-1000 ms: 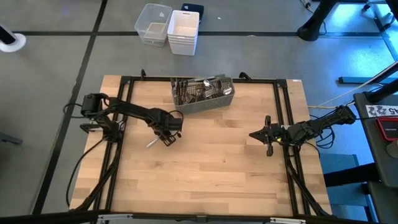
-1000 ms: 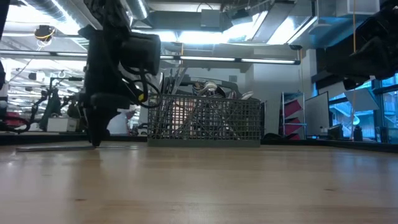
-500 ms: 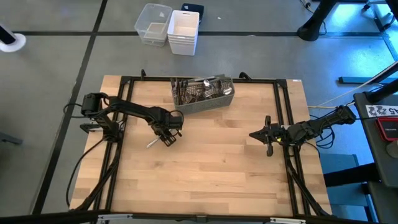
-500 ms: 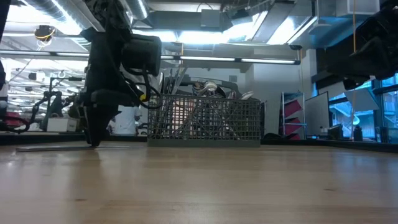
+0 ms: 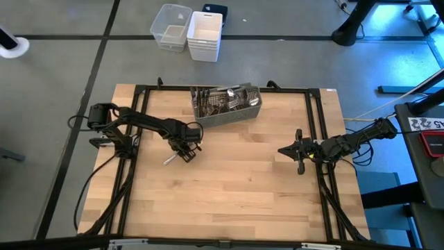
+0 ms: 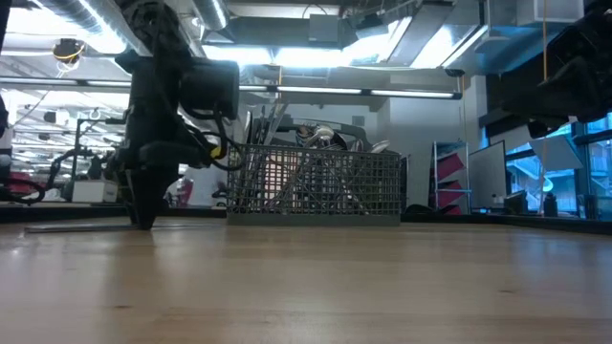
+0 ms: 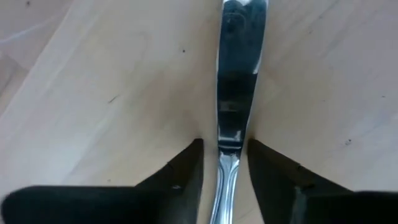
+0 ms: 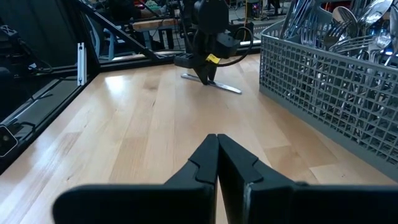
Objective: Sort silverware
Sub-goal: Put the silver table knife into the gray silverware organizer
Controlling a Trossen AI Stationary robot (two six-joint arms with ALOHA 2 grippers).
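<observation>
Table knife (image 7: 237,93): lies flat on the wooden table (image 5: 236,187), left of centre in the high view, its blade running to the top of the left wrist view.

Left gripper (image 5: 186,150): set down over the knife where blade meets handle, one finger (image 7: 186,168) on either side, both just beside the metal with a thin gap showing (whether they press it cannot be told). In the low view it stands at the left, tips down at the table surface.

Remaining silverware (image 5: 222,99): upright in the grey wire-mesh caddy (image 5: 239,114), upper centre of the high view (forks and spoons visible, count not legible).

Right gripper (image 5: 297,151): right of centre in the high view, fingers pressed together, clear of the caddy.
</observation>
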